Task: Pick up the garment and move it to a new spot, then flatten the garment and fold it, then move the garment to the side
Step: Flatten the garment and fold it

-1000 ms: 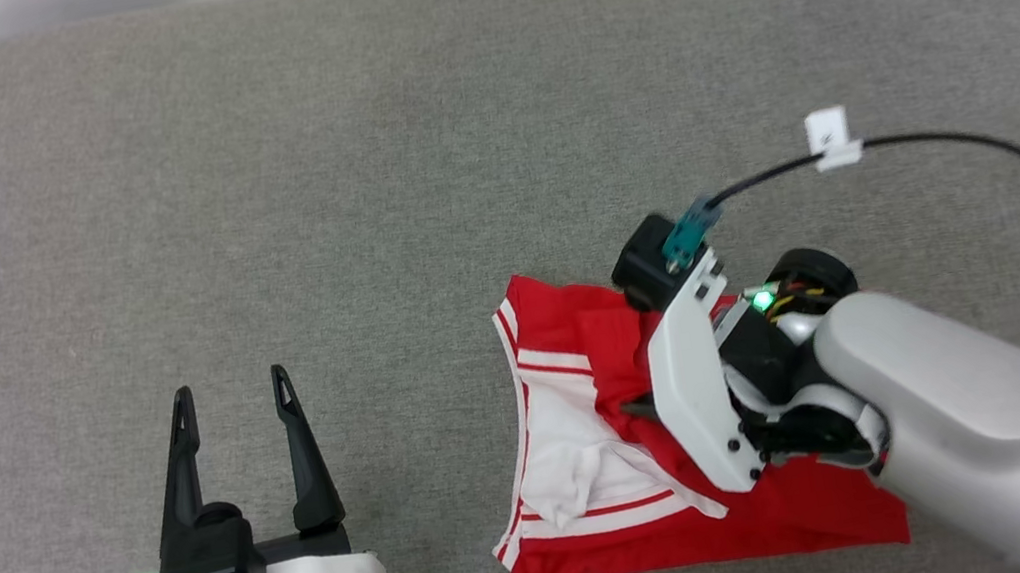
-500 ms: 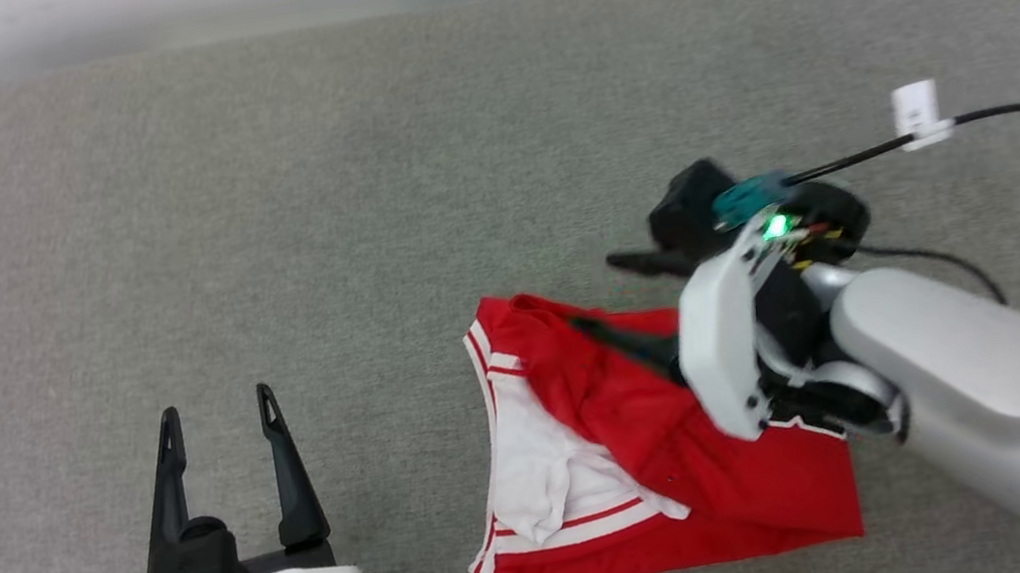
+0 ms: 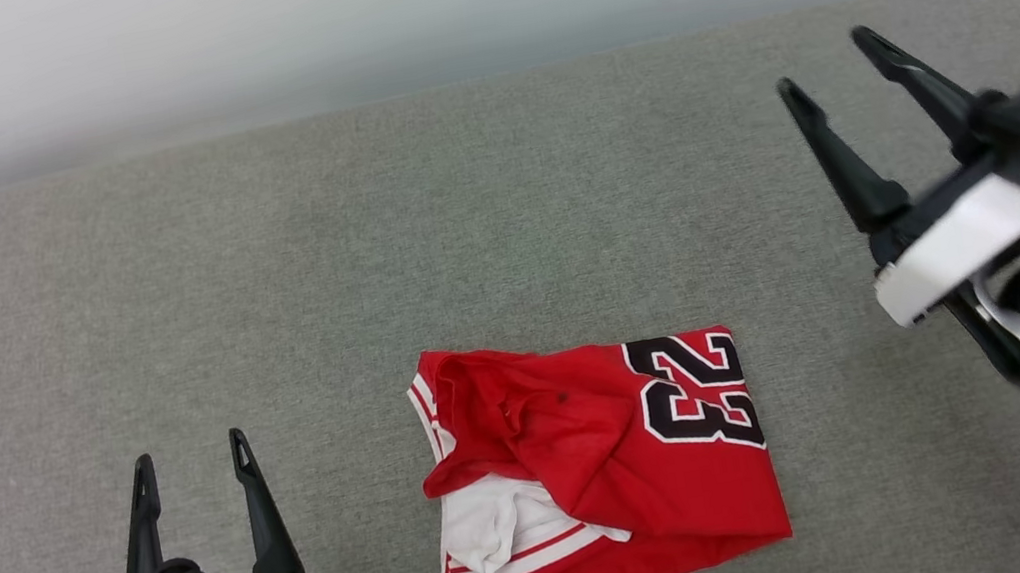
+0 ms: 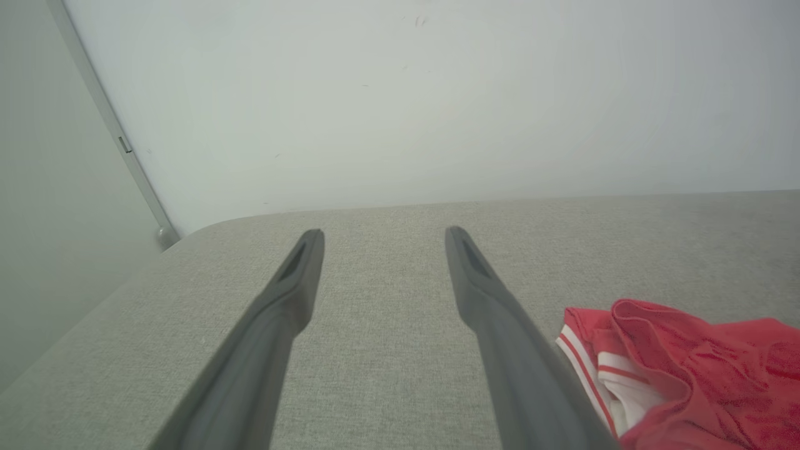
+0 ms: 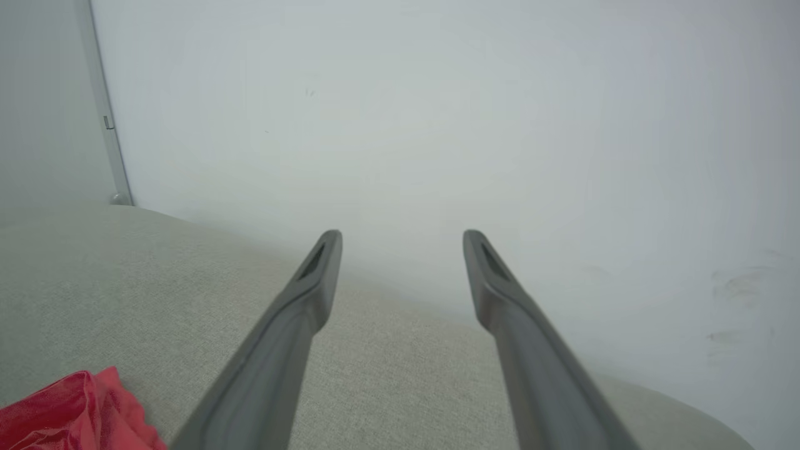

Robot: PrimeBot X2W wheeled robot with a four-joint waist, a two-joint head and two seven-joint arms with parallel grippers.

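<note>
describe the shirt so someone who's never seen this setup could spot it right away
A wide grey fabric-covered surface runs up to a pale wall. Toward its near side, between the left gripper and the right gripper, lies the garment, loosely folded. It is the one bright red thing there, with white striped trim and a black-and-white 23 printed on it.

Grey cushion top (image 3: 264, 263): open fabric across the far half and between red jersey (image 3: 599, 475) and each side. Jersey lies low, centre-near. Wall (image 3: 327, 10) closes the far edge.
</note>
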